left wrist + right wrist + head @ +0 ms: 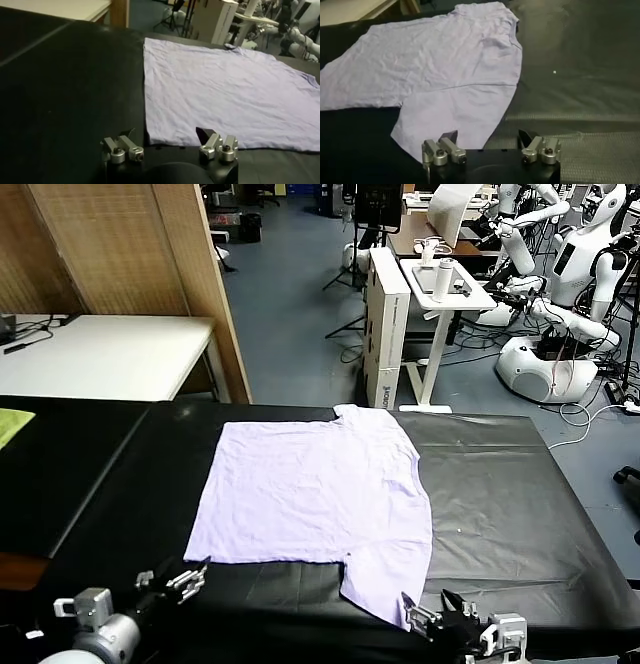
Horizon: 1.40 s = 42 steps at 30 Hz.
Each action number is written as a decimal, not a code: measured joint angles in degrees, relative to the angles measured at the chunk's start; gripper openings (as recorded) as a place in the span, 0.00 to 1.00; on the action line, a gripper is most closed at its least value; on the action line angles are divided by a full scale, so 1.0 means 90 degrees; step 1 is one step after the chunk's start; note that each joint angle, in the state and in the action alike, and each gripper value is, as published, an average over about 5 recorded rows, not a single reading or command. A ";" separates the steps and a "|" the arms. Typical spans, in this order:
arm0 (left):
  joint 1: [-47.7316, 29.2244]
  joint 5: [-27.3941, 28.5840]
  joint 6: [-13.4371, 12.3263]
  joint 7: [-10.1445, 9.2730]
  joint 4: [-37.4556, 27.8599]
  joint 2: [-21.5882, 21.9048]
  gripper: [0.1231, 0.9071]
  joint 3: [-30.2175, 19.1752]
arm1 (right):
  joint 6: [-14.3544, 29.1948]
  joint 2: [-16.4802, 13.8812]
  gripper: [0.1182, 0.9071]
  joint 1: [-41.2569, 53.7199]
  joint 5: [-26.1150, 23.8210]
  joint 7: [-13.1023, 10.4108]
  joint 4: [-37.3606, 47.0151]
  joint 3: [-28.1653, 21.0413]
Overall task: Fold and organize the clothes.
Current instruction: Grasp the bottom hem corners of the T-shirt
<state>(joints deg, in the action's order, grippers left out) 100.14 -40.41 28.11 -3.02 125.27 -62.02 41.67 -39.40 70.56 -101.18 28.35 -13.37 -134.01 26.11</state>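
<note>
The pale lavender T-shirt (pixel 315 494) lies spread flat on the black table (pixel 500 484), plain side up, one sleeve reaching the near edge and the other at the far edge. My left gripper (pixel 180 577) is open and empty, low by the shirt's near left corner; the shirt's edge (pixel 200 85) lies just beyond its jaws (pixel 167 137). My right gripper (pixel 435 612) is open and empty at the near sleeve's tip. In the right wrist view the sleeve (pixel 455 115) lies just beyond its jaws (pixel 489 136), one fingertip over the fabric.
A yellow-green cloth (pixel 12 424) lies at the table's far left. A white table (pixel 100 354) and a wooden screen (pixel 120 244) stand behind on the left. A white stand with bottles (pixel 445 284) and other robots (pixel 560 294) are behind on the right.
</note>
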 joint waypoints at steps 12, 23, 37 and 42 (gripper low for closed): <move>-0.0176 0.0128 -0.0105 -0.0039 -0.0185 -0.0173 0.92 -0.0145 | -0.0014 -0.0007 0.80 -0.0063 -0.0027 -0.0008 -0.0008 -0.0088; -0.0098 0.0125 -0.0158 -0.0068 -0.0230 -0.0246 0.25 -0.0150 | -0.0033 -0.0012 0.24 -0.0117 -0.0005 -0.0002 -0.0035 -0.0046; -0.0040 0.0142 -0.0177 -0.0152 -0.0194 -0.0297 0.03 -0.0160 | -0.0315 -0.0148 0.03 -0.0598 0.0058 -0.0296 -0.0577 0.0245; 0.0160 0.0159 -0.0176 -0.0331 0.0045 -0.0433 0.03 -0.0093 | -0.0316 -0.0223 0.03 -0.0874 0.0016 -0.0362 -0.0824 0.0357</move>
<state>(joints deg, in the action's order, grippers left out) 101.58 -38.98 26.52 -6.00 125.68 -65.91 40.83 -42.24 68.55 -109.04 28.49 -16.63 -141.43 29.32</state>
